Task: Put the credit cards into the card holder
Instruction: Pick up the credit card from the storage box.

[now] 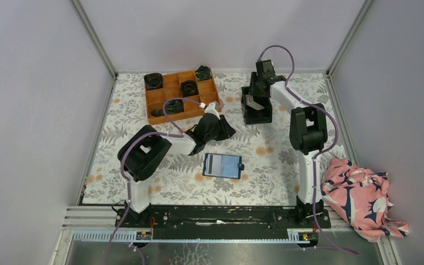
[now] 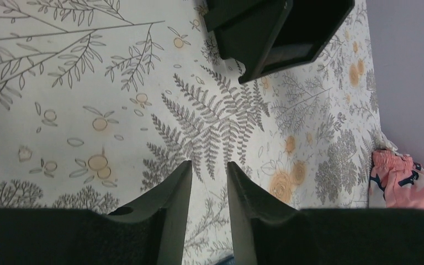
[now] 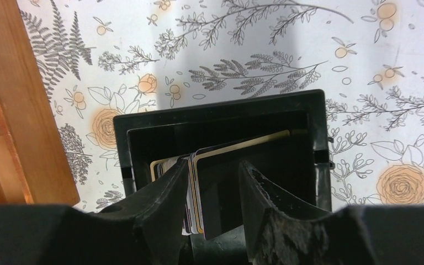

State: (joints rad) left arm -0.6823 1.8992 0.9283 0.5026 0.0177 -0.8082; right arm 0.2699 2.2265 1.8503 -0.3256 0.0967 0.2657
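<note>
The card holder (image 1: 222,165) lies opened flat on the table (image 1: 276,165), near the middle and towards the near edge, its blue inside facing up. A grey card with a dark stripe lies on its left half.

The left hand (image 1: 215,128) hovers just beyond the holder's far edge. In its wrist view the left hand (image 2: 208,165) has its two fingers (image 2: 171,204) a narrow gap apart with only the leaf-patterned table showing between them; it holds nothing.

The cards (image 3: 226,160) stand on edge in a leaning stack inside the black bin (image 3: 221,105), which sits at the far side of the table, right of the middle (image 1: 259,116), well apart from the holder. At least one card has a pale yellow edge; the others look dark or grey.

The right hand (image 1: 255,96) reaches down into this bin. In its wrist view the right hand (image 3: 214,165) has its fingers (image 3: 165,204) partly apart on either side of the stack, the left finger against the outer card. I cannot tell whether they are pinching the cards or only straddling them.

An orange tray (image 1: 168,91) with dark items in its compartments sits at the far left, beside the bin. A pink patterned cloth (image 1: 359,193) lies partly off the table at the near right.
</note>
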